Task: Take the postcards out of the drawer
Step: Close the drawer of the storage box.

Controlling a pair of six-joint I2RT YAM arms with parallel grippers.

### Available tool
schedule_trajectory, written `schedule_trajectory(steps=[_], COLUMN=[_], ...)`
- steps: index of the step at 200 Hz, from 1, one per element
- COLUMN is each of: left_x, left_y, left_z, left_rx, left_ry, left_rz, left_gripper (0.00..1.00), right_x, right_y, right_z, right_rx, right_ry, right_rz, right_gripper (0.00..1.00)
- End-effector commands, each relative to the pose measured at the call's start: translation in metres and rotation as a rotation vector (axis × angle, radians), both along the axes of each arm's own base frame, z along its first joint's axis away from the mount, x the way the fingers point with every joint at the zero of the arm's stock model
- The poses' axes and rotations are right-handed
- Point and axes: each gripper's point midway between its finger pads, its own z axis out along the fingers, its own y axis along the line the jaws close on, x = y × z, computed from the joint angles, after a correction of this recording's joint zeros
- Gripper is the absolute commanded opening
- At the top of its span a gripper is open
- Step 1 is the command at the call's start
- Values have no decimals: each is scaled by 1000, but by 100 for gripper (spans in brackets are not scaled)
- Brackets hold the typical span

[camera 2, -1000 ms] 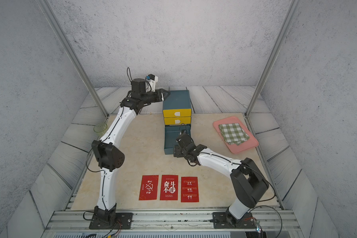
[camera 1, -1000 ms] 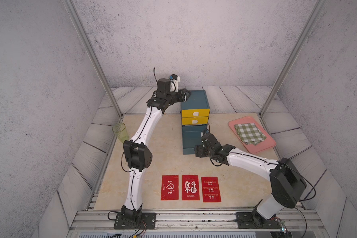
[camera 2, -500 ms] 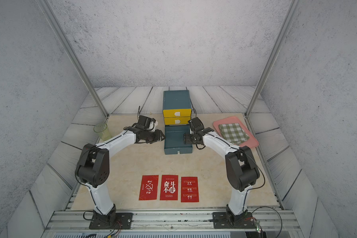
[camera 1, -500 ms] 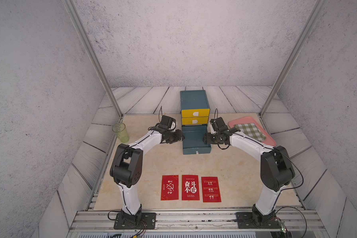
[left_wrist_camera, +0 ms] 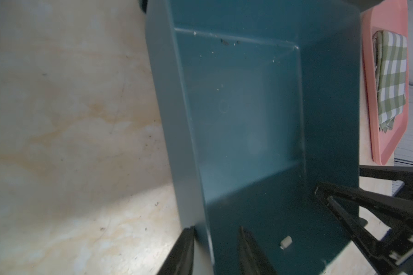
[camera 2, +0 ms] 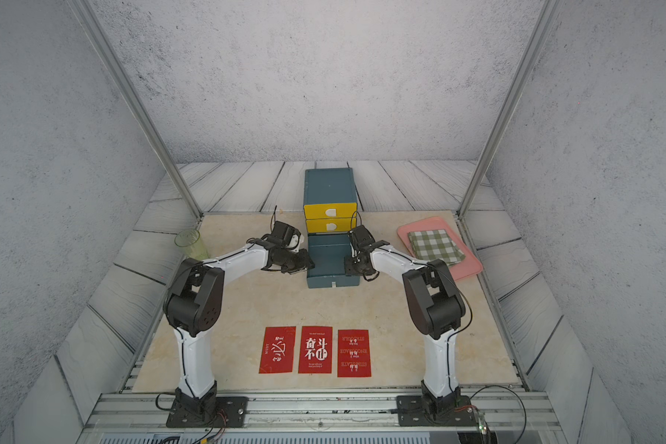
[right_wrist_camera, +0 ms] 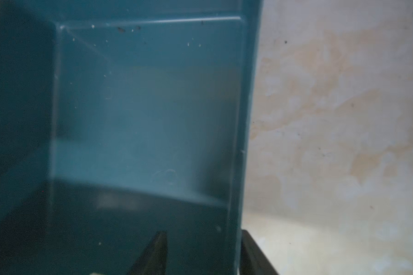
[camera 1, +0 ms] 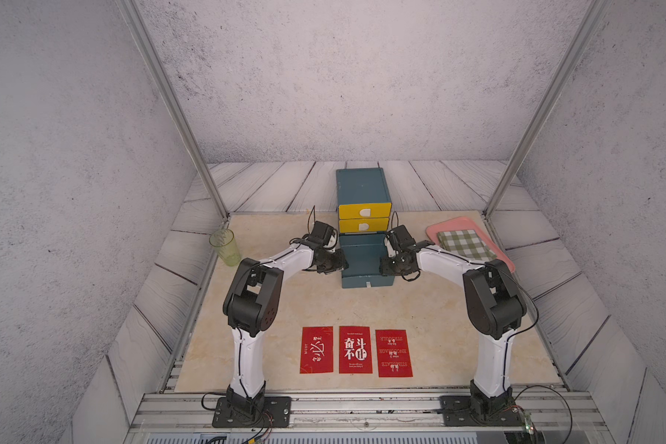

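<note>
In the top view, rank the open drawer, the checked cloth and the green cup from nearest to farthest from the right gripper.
1. The open drawer: the right gripper has its jaws astride the drawer's right wall.
2. The checked cloth: on the pink tray, off to the gripper's right.
3. The green cup: far across, on the left side.

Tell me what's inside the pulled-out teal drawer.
Nothing but a few specks on the drawer floor. The left gripper and right gripper each dip one finger in, hiding small patches. The three postcards lie outside on the table.
</note>
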Motion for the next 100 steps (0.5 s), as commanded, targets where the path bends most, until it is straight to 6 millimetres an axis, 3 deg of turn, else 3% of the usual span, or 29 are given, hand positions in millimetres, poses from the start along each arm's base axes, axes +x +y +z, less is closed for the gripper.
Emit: schedule_trajectory(steps=[1, 32, 100], left_x=[5, 9, 12], left_y=[-10, -17, -34], left_z=[9, 19, 42], left_rx=[-3, -11, -46], left_ry=[-48, -90, -159], left_rz=[-17, -19, -34], left_gripper=[33, 29, 28], right_x=[3, 6, 11], right_y=[6, 9, 10], right_z=[-13, -12, 0], right_rx=[23, 38, 46], right_ry=[20, 6, -34], right_rz=[14, 18, 17], right_gripper=[40, 28, 24])
